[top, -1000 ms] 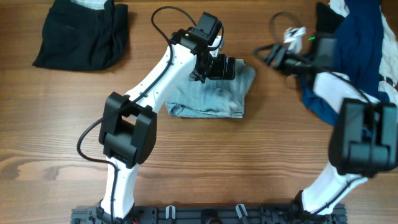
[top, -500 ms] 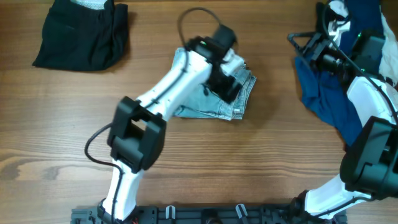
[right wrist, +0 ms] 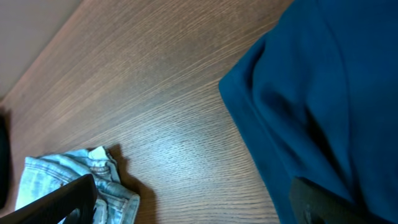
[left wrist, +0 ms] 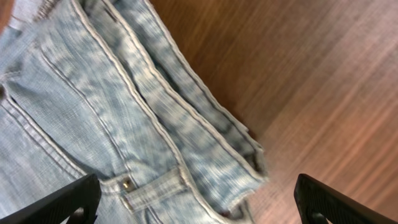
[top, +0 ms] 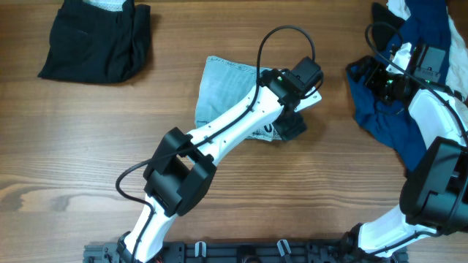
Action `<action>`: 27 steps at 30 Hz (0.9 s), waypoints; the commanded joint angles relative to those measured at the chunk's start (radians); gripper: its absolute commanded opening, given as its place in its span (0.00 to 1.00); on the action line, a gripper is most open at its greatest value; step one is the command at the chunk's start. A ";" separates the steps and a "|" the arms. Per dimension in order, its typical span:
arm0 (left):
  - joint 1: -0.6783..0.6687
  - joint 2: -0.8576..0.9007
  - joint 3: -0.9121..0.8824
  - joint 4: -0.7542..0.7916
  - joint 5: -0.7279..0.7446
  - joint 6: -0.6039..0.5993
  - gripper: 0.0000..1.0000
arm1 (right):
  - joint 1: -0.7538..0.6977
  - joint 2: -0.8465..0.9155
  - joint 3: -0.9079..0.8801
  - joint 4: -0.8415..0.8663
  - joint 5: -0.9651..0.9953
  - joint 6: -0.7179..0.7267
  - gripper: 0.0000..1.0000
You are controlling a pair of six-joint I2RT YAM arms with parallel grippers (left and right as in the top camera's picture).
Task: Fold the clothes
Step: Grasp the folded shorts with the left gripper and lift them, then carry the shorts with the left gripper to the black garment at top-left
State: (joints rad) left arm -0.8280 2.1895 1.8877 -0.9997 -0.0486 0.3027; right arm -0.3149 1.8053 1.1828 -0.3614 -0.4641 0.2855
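The pale blue denim shorts [top: 223,91] lie folded mid-table, partly under my left arm. In the left wrist view their stitched layers and a pocket [left wrist: 124,112] fill the left half. My left gripper [top: 292,125] hovers over their right edge, jaws wide open [left wrist: 199,211], holding nothing. My right gripper [top: 371,74] is open at the left edge of a navy garment [top: 391,117]. The right wrist view shows that blue cloth [right wrist: 329,93] by the right finger [right wrist: 323,199], with the gripper [right wrist: 189,208] empty over bare wood and the shorts [right wrist: 56,177] far off.
A folded black garment [top: 95,40] lies at the far left corner. White fabric [top: 398,11] lies on top of the navy pile at the far right. The brown wooden table [top: 307,197] runs to a black rail at the front edge [top: 241,252].
My left gripper has swung right and back, from over the shorts' middle to their right edge. The shorts have barely shifted. My right gripper has moved right onto the navy pile.
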 commanded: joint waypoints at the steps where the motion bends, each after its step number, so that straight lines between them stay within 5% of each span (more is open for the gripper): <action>1: 0.013 0.009 -0.073 0.037 -0.010 0.046 1.00 | -0.001 -0.003 0.027 -0.006 0.031 -0.024 1.00; 11: 0.003 0.104 -0.150 0.106 0.094 0.106 1.00 | -0.001 -0.003 0.027 -0.023 0.031 -0.027 1.00; 18: 0.004 0.207 -0.150 0.162 -0.103 0.177 0.98 | -0.001 -0.003 0.027 -0.028 0.031 -0.027 1.00; 19: 0.005 0.222 -0.150 0.180 -0.135 0.189 0.88 | -0.001 -0.003 0.027 -0.031 0.031 -0.028 1.00; 21: 0.006 0.239 -0.150 0.211 -0.174 0.190 0.42 | -0.001 -0.003 0.027 -0.035 0.031 -0.029 1.00; 23: 0.006 0.240 -0.150 0.232 -0.195 0.186 0.07 | -0.001 -0.003 0.027 -0.036 0.031 -0.040 1.00; 27: 0.025 0.236 -0.143 0.309 -0.416 0.000 0.04 | -0.001 -0.003 0.027 -0.040 0.031 -0.048 1.00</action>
State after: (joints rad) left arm -0.8364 2.3123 1.7802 -0.7414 -0.2619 0.4328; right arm -0.3149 1.8053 1.1866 -0.3973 -0.4438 0.2642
